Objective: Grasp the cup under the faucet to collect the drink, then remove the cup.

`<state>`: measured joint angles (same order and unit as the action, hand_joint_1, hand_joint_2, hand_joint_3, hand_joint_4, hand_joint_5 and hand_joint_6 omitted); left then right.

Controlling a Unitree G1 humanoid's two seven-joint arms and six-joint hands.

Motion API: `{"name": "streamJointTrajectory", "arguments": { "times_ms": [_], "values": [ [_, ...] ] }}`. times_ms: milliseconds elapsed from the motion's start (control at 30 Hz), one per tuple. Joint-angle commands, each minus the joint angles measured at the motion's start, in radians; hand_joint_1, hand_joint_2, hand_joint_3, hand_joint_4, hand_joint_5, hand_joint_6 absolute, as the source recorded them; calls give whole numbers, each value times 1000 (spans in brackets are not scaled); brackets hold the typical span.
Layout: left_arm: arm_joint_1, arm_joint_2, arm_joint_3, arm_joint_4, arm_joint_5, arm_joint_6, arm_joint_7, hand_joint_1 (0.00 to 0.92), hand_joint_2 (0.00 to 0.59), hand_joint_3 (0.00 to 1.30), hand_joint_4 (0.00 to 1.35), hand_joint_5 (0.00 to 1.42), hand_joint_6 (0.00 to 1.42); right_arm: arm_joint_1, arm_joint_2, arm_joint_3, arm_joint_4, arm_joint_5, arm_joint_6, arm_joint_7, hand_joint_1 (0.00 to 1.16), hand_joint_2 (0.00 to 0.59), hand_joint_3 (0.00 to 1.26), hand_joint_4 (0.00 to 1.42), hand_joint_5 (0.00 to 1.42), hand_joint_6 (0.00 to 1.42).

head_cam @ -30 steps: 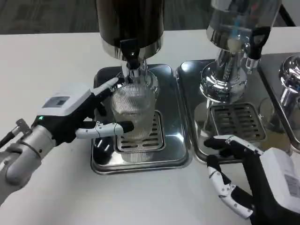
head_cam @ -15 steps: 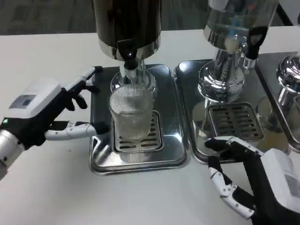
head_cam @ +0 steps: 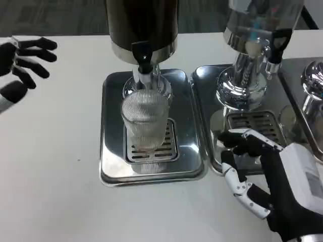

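Note:
A ribbed clear cup (head_cam: 145, 123) stands upright on the grate of the left steel drip tray (head_cam: 112, 166), directly below the black faucet (head_cam: 143, 55) of the dark drink dispenser (head_cam: 142, 25). No hand touches it. My left hand (head_cam: 20, 58) is at the far left edge, raised well away from the cup, fingers spread and holding nothing. My right hand (head_cam: 270, 184) is at the lower right, over the front of the second tray, fingers apart and empty.
A second dispenser (head_cam: 257, 30) with a clear tank stands on its own steel tray (head_cam: 217, 121) to the right. Part of a third chrome dispenser (head_cam: 313, 85) is at the right edge. Bare white table (head_cam: 50, 176) lies left and in front.
My left hand let go of the cup and drew back far to the upper left. The cup stays under the faucet. The right hand has edged slightly up toward the second tray.

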<state>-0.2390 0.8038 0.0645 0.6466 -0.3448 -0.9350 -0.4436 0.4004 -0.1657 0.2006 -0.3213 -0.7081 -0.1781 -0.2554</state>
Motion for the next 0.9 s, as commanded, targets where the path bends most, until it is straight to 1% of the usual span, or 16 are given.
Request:
{"name": "streamJointTrajectory", "arguments": {
  "times_ms": [33, 67, 133, 167, 200, 300, 400, 467, 700, 900],
  "values": [
    [-43, -40, 69, -42, -254, 246, -320, 0, 43, 326, 235, 336, 532, -23, 7, -1, 20, 22, -4, -5, 489, 441, 468, 459, 503, 468],
    [-66, -42, 79, -41, -298, 327, -397, 0, 38, 316, 229, 302, 422, -30, 8, 1, 25, 23, -4, -5, 493, 443, 469, 461, 505, 469],
    [-102, -46, 98, -30, -335, 435, -496, 0, 31, 301, 228, 284, 328, -42, 9, 4, 36, 26, -5, -6, 496, 445, 469, 463, 506, 469],
    [-120, -46, 104, -25, -341, 486, -540, 0, 18, 293, 228, 270, 280, -45, 10, 5, 39, 27, -5, -7, 498, 446, 469, 464, 507, 469],
    [-143, -44, 106, -18, -346, 545, -589, 0, 17, 291, 228, 258, 251, -49, 12, 5, 44, 31, -4, -7, 503, 447, 469, 472, 507, 469],
    [-197, -46, 119, 5, -335, 654, -685, 0, 7, 282, 218, 244, 206, -62, 23, 6, 67, 50, -3, -10, 507, 448, 469, 474, 507, 469],
    [-236, -55, 136, 19, -311, 713, -739, 0, 0, 272, 211, 232, 178, -65, 36, 7, 84, 65, 0, -11, 510, 449, 469, 476, 507, 469],
    [-258, -62, 140, 27, -295, 736, -760, 0, 0, 262, 205, 228, 159, -68, 47, 8, 98, 77, 3, -11, 511, 451, 470, 478, 507, 469],
    [-319, -96, 167, 52, -254, 772, -791, 0, 3, 252, 194, 217, 150, -66, 63, 16, 117, 84, 2, -19, 516, 454, 481, 487, 508, 464],
    [-363, -126, 168, 61, -226, 793, -804, 0, 7, 240, 173, 217, 149, -68, 72, 22, 124, 82, 3, -24, 519, 454, 483, 489, 508, 448]
  ]
}}
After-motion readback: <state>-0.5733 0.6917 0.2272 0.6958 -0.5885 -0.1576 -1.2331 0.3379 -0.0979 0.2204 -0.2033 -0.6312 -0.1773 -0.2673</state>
